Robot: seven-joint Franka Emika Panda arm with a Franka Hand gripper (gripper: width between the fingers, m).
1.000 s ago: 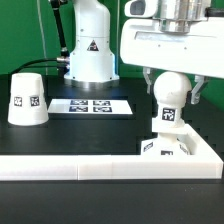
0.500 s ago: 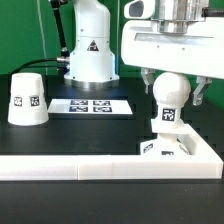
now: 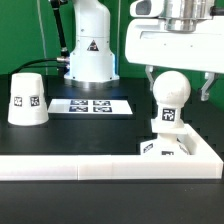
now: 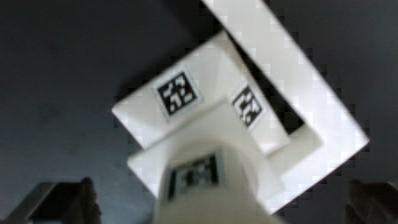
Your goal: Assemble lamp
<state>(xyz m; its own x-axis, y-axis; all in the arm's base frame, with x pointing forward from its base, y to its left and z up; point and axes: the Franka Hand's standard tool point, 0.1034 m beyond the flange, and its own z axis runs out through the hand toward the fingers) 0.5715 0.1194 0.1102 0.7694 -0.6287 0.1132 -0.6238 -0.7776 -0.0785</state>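
Note:
The round white bulb [image 3: 171, 96] stands upright on the flat square base [image 3: 199, 150] at the exterior view's right. Both carry black-and-white tags. My gripper [image 3: 177, 88] hangs over the bulb, open, with one finger on each side of the bulb's head and a gap on both sides. In the wrist view the bulb [image 4: 208, 172] rises in the middle over the base [image 4: 192, 92], and the gripper [image 4: 214, 205] has its dark fingertips [image 4: 63, 203] far apart at the picture's edges. The cone shade [image 3: 27, 98] stands alone at the exterior view's left.
The marker board [image 3: 92, 105] lies flat between shade and base. The big white robot pedestal [image 3: 88, 45] stands behind it. A white rail [image 3: 70, 168] runs along the front and turns up beside the base at the exterior view's right.
The gripper has shifted slightly toward the exterior view's right. The bulb, base and shade have not moved.

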